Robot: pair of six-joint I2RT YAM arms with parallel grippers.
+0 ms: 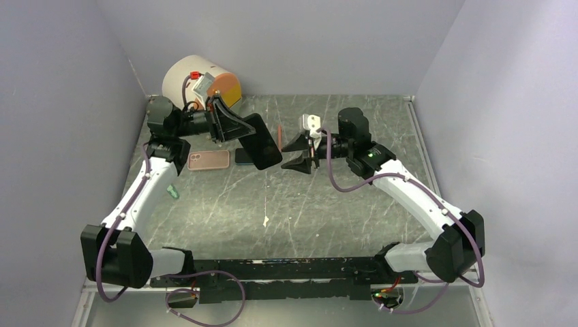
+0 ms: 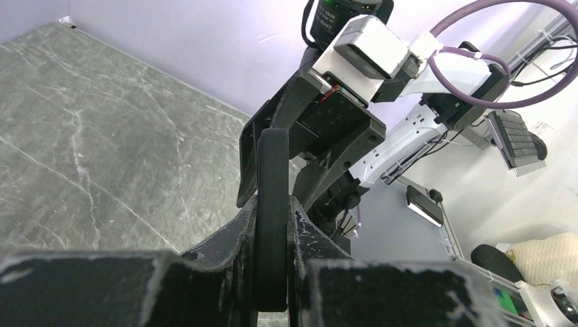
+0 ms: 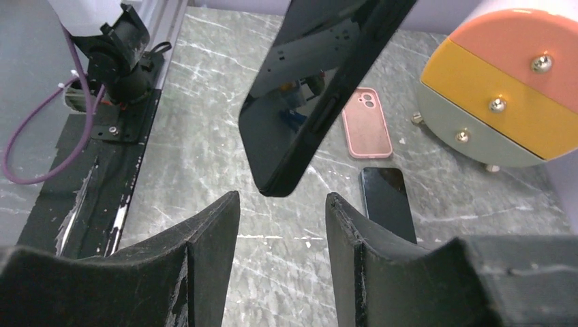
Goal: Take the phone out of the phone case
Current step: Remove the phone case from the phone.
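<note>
Your left hand (image 1: 233,133) is clenched on the black phone (image 1: 262,144), raised above the worktop (image 1: 341,204). Your right hand (image 3: 283,225) is half open, just short of the phone's end. Only the right wrist view shows the dark phone (image 3: 388,203) whole, flat beside the pink case (image 3: 366,122).

1. I can read no text, brand or number in any of my three views.
2. The phone (image 3: 320,88) gives me only reflections on its glass.
3. The pink case (image 3: 366,122) has no print I can make out.
4. Pale marks on the black cylinder (image 2: 341,13) are too blurred to read.
</note>
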